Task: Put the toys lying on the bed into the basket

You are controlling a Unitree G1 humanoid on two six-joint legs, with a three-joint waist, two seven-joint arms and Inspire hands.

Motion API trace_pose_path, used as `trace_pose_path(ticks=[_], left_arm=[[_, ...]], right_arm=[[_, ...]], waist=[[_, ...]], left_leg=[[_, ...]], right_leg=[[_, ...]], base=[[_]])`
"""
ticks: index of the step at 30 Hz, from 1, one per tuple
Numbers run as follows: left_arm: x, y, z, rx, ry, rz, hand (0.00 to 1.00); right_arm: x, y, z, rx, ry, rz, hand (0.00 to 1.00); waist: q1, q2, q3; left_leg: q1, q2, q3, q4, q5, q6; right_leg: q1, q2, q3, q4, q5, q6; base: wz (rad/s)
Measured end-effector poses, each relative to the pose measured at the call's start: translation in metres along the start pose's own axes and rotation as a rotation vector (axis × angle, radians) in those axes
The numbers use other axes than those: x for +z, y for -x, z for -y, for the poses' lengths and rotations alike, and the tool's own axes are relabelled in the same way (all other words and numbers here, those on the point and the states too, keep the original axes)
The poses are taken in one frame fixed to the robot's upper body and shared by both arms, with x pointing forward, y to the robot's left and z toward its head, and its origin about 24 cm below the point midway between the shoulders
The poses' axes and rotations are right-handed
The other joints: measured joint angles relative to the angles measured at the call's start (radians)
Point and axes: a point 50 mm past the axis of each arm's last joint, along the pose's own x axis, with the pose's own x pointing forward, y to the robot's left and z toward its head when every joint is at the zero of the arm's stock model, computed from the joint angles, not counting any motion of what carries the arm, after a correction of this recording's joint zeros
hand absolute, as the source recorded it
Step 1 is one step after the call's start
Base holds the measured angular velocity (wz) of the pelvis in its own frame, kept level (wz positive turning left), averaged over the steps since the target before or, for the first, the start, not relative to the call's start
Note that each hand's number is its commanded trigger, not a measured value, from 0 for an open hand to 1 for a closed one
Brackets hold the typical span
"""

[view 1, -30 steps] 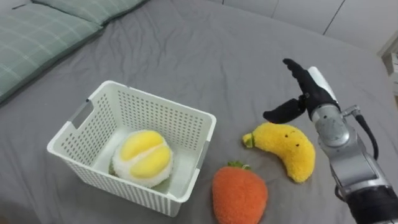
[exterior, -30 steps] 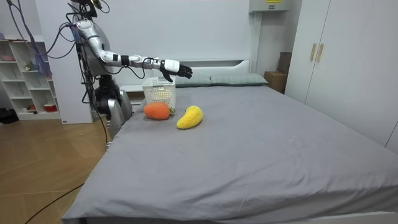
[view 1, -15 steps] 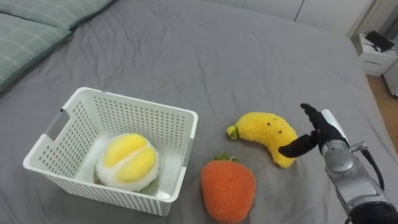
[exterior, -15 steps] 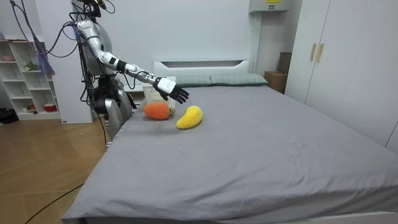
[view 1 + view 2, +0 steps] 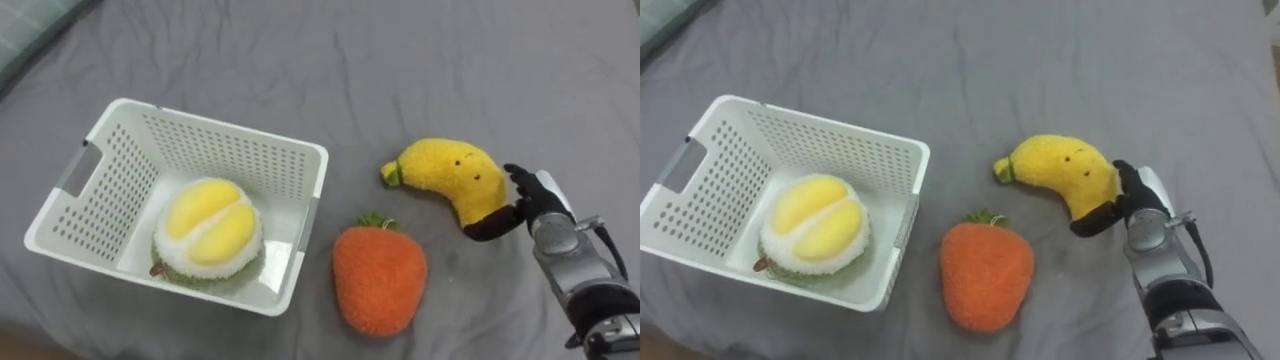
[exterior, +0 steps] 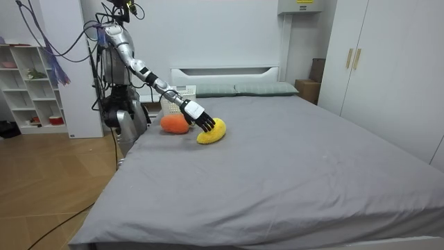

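Plush banana (image 5: 447,178), tail end clasped by right hand (image 5: 535,198)

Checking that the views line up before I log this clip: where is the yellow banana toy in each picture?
Left eye view: the yellow banana toy lies right of centre, with the right hand on its lower end.
Right eye view: right of centre again, slightly nearer the middle.
Room view: left of centre on the grey bed, partly under the hand.
Shared landmark: the orange plush toy lying right beside it.
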Motion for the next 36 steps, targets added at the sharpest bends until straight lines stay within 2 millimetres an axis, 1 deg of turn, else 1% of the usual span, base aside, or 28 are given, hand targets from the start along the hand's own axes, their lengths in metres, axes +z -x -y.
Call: trace_pose_path(ticks=[2, 4, 7, 10, 11, 12, 14, 18, 21, 22, 23, 24, 25, 26, 27, 32, 36], left_arm=[[0.000, 0.000, 0.001, -0.005, 0.000, -0.004, 0.00], [0.003, -0.001, 0.002, -0.012, -0.011, 0.006, 0.00], [0.012, -0.002, 0.004, -0.023, -0.013, 0.030, 0.00], [0.017, -0.002, 0.004, -0.027, 0.034, 0.043, 0.00], [0.020, -0.003, 0.003, -0.027, 0.059, 0.048, 0.00], [0.022, -0.003, 0.003, -0.029, 0.078, 0.051, 0.00], [0.024, -0.003, 0.003, -0.031, 0.110, 0.055, 0.00], [0.031, -0.004, 0.002, -0.029, 0.135, 0.076, 0.00], [0.031, -0.003, 0.003, -0.032, 0.123, 0.076, 0.00], [0.031, -0.003, 0.003, -0.034, 0.117, 0.077, 0.00], [0.030, -0.003, 0.004, -0.035, 0.114, 0.076, 0.00], [0.029, -0.003, 0.004, -0.035, 0.113, 0.070, 0.00], [0.028, -0.003, 0.004, -0.034, 0.112, 0.067, 0.00], [0.027, -0.003, 0.004, -0.033, 0.110, 0.063, 0.00], [0.026, -0.003, 0.004, -0.031, 0.109, 0.059, 0.00], [0.024, -0.004, 0.004, -0.023, 0.106, 0.048, 0.00], [0.023, -0.004, 0.004, -0.023, 0.106, 0.046, 0.00]], right_arm=[[0.002, -0.001, 0.002, -0.004, -0.005, 0.000, 0.00], [0.006, -0.002, 0.005, -0.007, -0.002, 0.023, 0.00], [0.011, -0.003, 0.006, -0.006, -0.015, 0.029, 0.00], [0.012, -0.004, 0.007, -0.010, -0.026, 0.019, 0.00], [0.014, -0.005, 0.009, -0.015, -0.025, 0.024, 0.00], [0.017, -0.005, 0.011, -0.020, -0.026, 0.031, 0.00], [0.021, -0.006, 0.014, -0.034, -0.027, 0.042, 0.00], [0.022, -0.006, 0.022, -0.069, -0.016, 0.046, 0.00], [0.025, -0.007, 0.024, -0.083, -0.014, 0.052, 0.00], [0.026, -0.007, 0.025, -0.085, -0.016, 0.054, 0.00], [0.028, -0.007, 0.027, -0.090, -0.020, 0.054, 0.00], [0.030, -0.008, 0.028, -0.095, -0.021, 0.053, 0.18], [0.031, -0.008, 0.029, -0.099, -0.020, 0.053, 0.66], [0.031, -0.008, 0.031, -0.109, -0.015, 0.053, 0.75], [0.030, -0.008, 0.034, -0.116, -0.013, 0.051, 1.00], [0.021, -0.008, 0.034, -0.116, -0.005, 0.014, 1.00], [0.019, -0.008, 0.035, -0.130, -0.002, 0.003, 1.00]], waist=[[0.002, -0.003, 0.0027], [0.004, -0.004, 0.0036], [0.009, -0.004, 0.0044], [0.015, -0.003, 0.0067], [0.016, -0.003, 0.0102], [0.017, -0.002, 0.0160], [0.017, -0.002, 0.0220], [0.029, -0.004, 0.0220], [0.030, -0.004, 0.0217], [0.031, -0.004, 0.0217], [0.032, -0.004, 0.0217], [0.032, -0.005, 0.0217], [0.033, -0.005, 0.0216], [0.036, -0.005, 0.0217], [0.042, -0.006, 0.0218], [0.056, -0.008, 0.0230], [0.054, -0.012, 0.0229]], left_leg=[[-0.011, 0.000, -0.002, 0.001, 0.000, 0.000], [-0.028, 0.000, -0.004, 0.003, 0.000, 0.000], [-0.049, 0.000, -0.005, 0.004, 0.000, 0.000], [-0.055, 0.000, -0.005, 0.003, 0.000, 0.000], [-0.055, 0.000, -0.005, 0.003, 0.000, 0.000], [-0.055, 0.000, -0.005, 0.003, 0.000, 0.000], [-0.060, 0.000, -0.008, 0.002, 0.000, -0.001], [-0.081, -0.001, -0.018, 0.002, 0.001, -0.001], [-0.083, -0.001, -0.030, 0.002, 0.001, -0.001], [-0.083, -0.001, -0.035, 0.002, 0.001, -0.001], [-0.082, -0.002, -0.054, 0.002, 0.001, -0.002], [-0.080, -0.002, -0.067, 0.002, 0.002, -0.003], [-0.080, -0.003, -0.072, 0.002, 0.002, -0.003], [-0.080, -0.004, -0.079, 0.002, 0.003, -0.004], [-0.080, -0.004, -0.079, 0.002, 0.003, -0.004], [-0.080, -0.005, -0.082, 0.002, 0.003, -0.004], [-0.080, -0.005, -0.082, 0.004, 0.003, -0.004]], right_leg=[[-0.011, 0.000, -0.001, 0.000, 0.000, 0.000], [-0.026, 0.000, 0.000, 0.000, 0.000, 0.000], [-0.049, 0.000, 0.001, 0.000, 0.001, -0.002], [-0.054, 0.000, 0.000, -0.001, 0.001, -0.002], [-0.054, 0.000, 0.000, -0.001, 0.001, -0.002], [-0.054, 0.000, -0.001, -0.002, 0.001, -0.002], [-0.058, 0.000, -0.008, -0.002, 0.001, -0.002], [-0.078, 0.000, -0.014, 0.000, 0.001, -0.002], [-0.079, 0.000, -0.025, 0.002, 0.001, -0.002], [-0.079, 0.000, -0.027, 0.003, 0.001, -0.002], [-0.080, 0.000, -0.032, 0.008, 0.001, -0.002], [-0.080, 0.000, -0.035, 0.012, 0.001, -0.002], [-0.080, 0.001, -0.037, 0.013, 0.001, -0.002], [-0.080, 0.001, -0.039, 0.014, 0.001, -0.002], [-0.080, 0.001, -0.040, 0.014, 0.001, -0.002], [-0.079, -0.001, -0.052, 0.014, 0.001, -0.002], [-0.076, -0.002, -0.053, 0.014, 0.001, -0.002]], base=[[0.00], [0.00], [0.00], [0.00], [0.00], [0.00], [0.03], [0.03], [0.03], [0.00], [0.00], [0.00], [0.00], [0.00], [0.00], [0.01], [0.00]])
